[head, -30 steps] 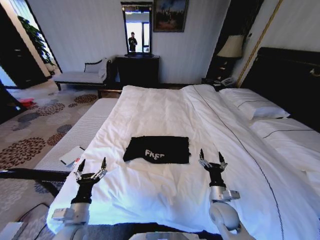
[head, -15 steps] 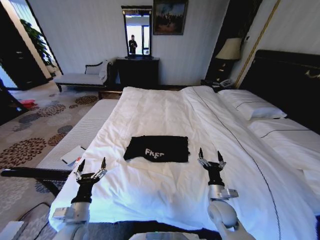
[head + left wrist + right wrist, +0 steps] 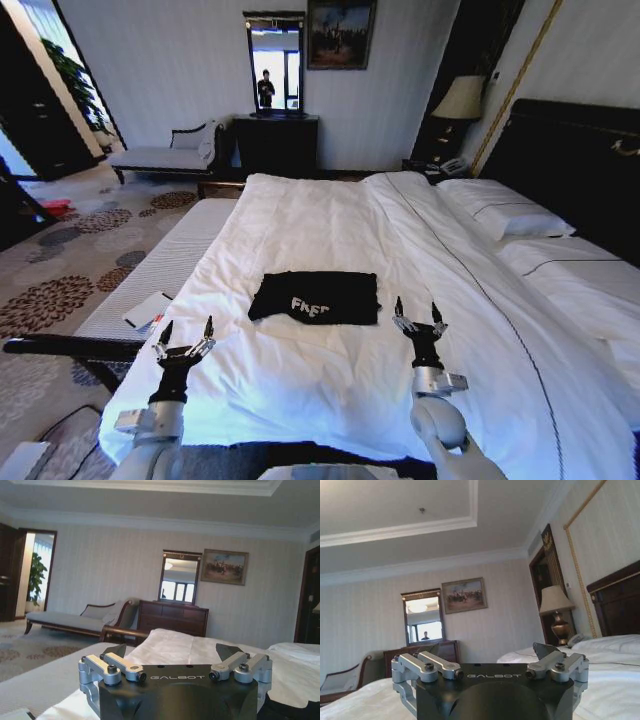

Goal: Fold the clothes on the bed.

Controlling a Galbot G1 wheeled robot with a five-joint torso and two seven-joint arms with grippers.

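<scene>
White bed (image 3: pixel 330 215) holds the folded T-shirt (image 3: pixel 316 297); left gripper (image 3: pixel 187 335) and right gripper (image 3: pixel 418 314) fingers spread, empty.

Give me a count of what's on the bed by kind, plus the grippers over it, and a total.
Black T-shirt: 1
White pillows: 2
White duvet: 1
Grippers, left gripper and right gripper, both with fingers open: 2
Total: 6

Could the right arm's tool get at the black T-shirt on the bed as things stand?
Probably yes. The right tool hangs open over the white duvet, just short of the folded black T-shirt and off its right edge. Only bare duvet lies between them.
</scene>
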